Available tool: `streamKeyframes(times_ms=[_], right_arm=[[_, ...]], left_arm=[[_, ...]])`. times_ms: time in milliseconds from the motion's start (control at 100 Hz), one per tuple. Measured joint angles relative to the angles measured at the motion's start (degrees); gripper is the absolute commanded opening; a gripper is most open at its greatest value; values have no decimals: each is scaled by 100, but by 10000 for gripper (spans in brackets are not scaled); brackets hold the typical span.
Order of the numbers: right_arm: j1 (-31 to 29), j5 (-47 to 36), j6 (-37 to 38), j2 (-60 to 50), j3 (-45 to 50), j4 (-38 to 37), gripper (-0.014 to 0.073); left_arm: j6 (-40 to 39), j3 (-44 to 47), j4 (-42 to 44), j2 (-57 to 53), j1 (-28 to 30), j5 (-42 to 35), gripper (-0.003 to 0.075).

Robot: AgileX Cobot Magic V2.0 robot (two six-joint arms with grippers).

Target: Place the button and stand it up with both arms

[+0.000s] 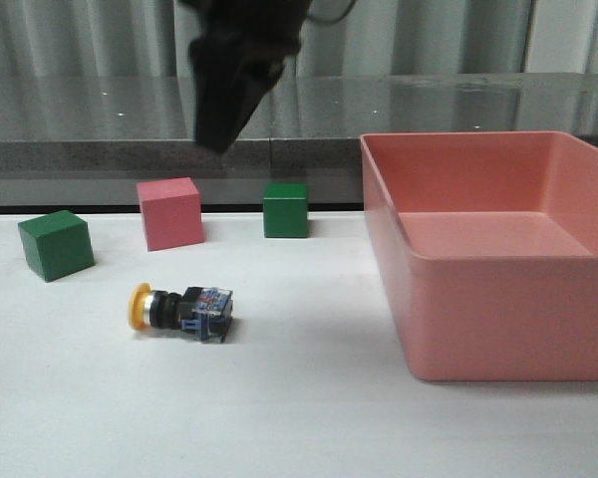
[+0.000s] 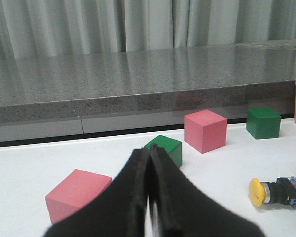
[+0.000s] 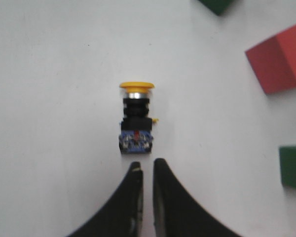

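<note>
The button [image 1: 182, 309] lies on its side on the white table, yellow cap to the left and blue-clear base to the right. My right gripper [image 1: 217, 142] hangs high above and behind it, pointing down. In the right wrist view the button [image 3: 136, 118] lies just beyond the right gripper [image 3: 147, 165], whose jaws are nearly together and hold nothing. My left gripper [image 2: 149, 150] is shut and empty, high over the table far to the left; the button [image 2: 278, 191] lies well to one side of it. The left gripper is outside the front view.
A green cube [image 1: 55, 244], a pink cube [image 1: 169, 212] and a second green cube [image 1: 285, 209] stand behind the button. A large pink bin [image 1: 478, 319] fills the right side. Another pink cube [image 2: 76, 195] sits close by the left gripper.
</note>
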Motion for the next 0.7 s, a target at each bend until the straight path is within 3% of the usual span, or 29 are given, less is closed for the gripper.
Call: streamKeyframes(times_ms=[130, 290, 420, 550, 700], right_arm=[[-654, 418, 648, -693, 0, 0, -62], [-1651, 146, 1674, -1541, 458, -20, -62], [-2327, -836, 1976, -2378, 1490, -53, -62], [-2777, -2256, 2181, -3463, 3109, -53, -62], [-3102, -3252, 2325, -4715, 4925, -53, -62]], left_arm=[[0, 0, 0, 0, 0, 0, -20], [0, 0, 0, 0, 0, 0, -19], [0, 0, 0, 0, 0, 0, -20], [0, 0, 0, 0, 0, 0, -20], [0, 0, 0, 0, 0, 0, -20]])
